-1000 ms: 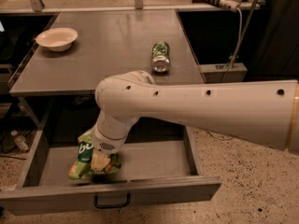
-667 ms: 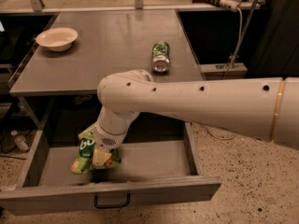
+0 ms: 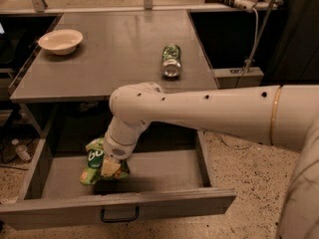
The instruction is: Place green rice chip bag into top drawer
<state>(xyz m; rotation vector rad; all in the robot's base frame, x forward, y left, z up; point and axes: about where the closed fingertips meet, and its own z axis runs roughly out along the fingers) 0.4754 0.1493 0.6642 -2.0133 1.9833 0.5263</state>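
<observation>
Gripper (image 3: 109,164): at the tip of the wrist, lowered into the open drawer (image 3: 164,201), left of centre and close to the front wall.
Grip state: closed on the bag; cannot tell whether it is starting to open, as the wrist and the bag cover the fingers.
Bag (image 3: 97,162): crumpled and roughly upright, inside the drawer's outline, white lettering facing the camera.
Bag vs gripper: touching, right under the wrist tip and bulging a little to the camera's left of it. I cannot tell whether its bottom edge rests on the drawer floor or hangs just above it.
Stage (judged): placement is nearly done; what remains is letting go and lifting clear.
Risk 1: the crinkly film may cling or snag on the gripper as it rises, so the bag rides up and out with it.
Risk 2: the bag sits near the front wall, so a sideways or forward pull on the way out could tip it over the rim onto the floor.
Risk 3: the wrist (image 3: 122,139) is low between the drawer walls, under the table edge. A slanted exit could knock the table or push the drawer.
Arm (image 3: 209,112): thick and white, reaching in from the right across the drawer's back half.
Table (image 3: 119,49): grey top above the drawer.
Can (image 3: 171,60): green, on its side on the table, well apart from the bag.
Bowl (image 3: 60,41): pale, at the table's far left.
</observation>
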